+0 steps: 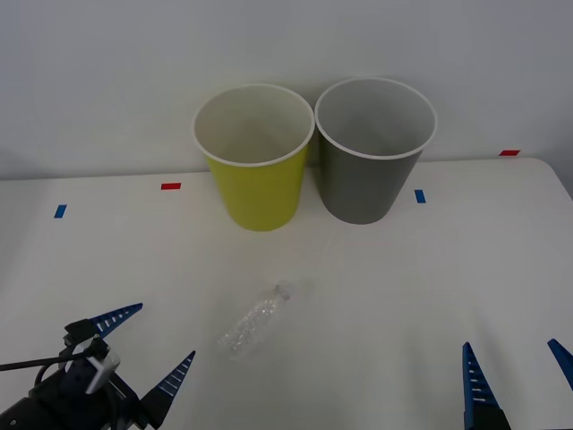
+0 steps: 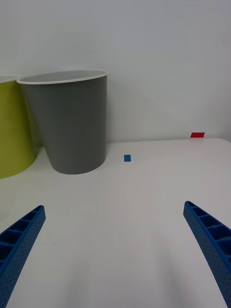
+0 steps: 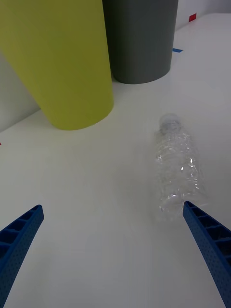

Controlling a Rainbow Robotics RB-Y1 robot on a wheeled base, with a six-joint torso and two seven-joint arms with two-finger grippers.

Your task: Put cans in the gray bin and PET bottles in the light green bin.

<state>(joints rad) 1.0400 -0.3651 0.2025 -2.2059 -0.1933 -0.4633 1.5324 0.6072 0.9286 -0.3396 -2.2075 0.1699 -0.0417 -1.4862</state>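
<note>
A: Item, bottle: clear, crinkled, white cap. Lying flat on the table, lower centre of the front view. Long axis diagonal: cap toward the upper right, base toward the lower left.

B: Item, left gripper: lower left corner of the front view. Fingers spread wide, nothing between them. In the left wrist view, bottle lying just ahead, base almost at one fingertip, off-centre from the gap.

A: Item, right gripper: lower right edge of the front view. Fingers likewise parted and empty. Well apart from the bottle.

B: Nearer arm, by judgement: left. Bottle up and to the right of that gripper in the front view.

A: Item, light green bin: upper centre, upright, beyond the bottle's cap end. Gray bin touching or nearly touching it on the right.

B: Likely need: sideways shift of the left gripper to centre the bottle, fingers closing across the narrow body rather than along its length.
</note>
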